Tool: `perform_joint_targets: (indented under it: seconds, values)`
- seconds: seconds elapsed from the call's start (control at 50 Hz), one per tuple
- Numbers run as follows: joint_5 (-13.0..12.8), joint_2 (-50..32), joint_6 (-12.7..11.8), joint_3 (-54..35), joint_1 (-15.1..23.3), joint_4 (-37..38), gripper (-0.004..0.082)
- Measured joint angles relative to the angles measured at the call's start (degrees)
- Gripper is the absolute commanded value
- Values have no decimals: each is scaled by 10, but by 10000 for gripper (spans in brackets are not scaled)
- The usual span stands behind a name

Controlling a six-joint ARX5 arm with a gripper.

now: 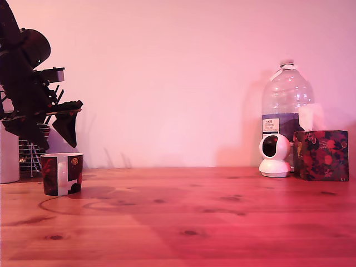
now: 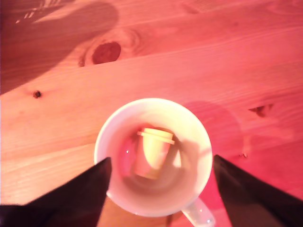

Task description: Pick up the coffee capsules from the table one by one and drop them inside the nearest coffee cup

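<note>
From my remote seat, I saw the pincer [image 2: 158, 189] hanging directly above the coffee cup [image 2: 154, 156], its two dark fingers [image 2: 80, 194] spread wide to either side of the white rim and gripping nothing. One coffee capsule [image 2: 152, 152] lay inside the cup, tipped on its side against the bottom, flanged end pointing away from the cup's handle. In the exterior view the cup [image 1: 62, 173] stood on the desk [image 1: 183, 222] at that view's left, with the pincer [image 1: 67, 125] just above it and apart from it. I saw no other capsule on the desk, so I judged the drop finished and the next reach undecided.
</note>
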Motion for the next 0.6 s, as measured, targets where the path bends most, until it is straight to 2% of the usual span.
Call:
perform_joint_targets:
  seconds: [0.08,0.12,0.16,0.32,0.44,0.6]
  values:
    - [0,-3,10,0,0,-9,189]
    - [0,-8,10,0,0,-16,48]
    - [0,-16,11,0,0,-23,-35]
    - [5,-87,11,0,0,-40,-20]
    - [11,-153,11,-8,0,-19,-20]
    - [26,-242,11,-85,0,17,-20]
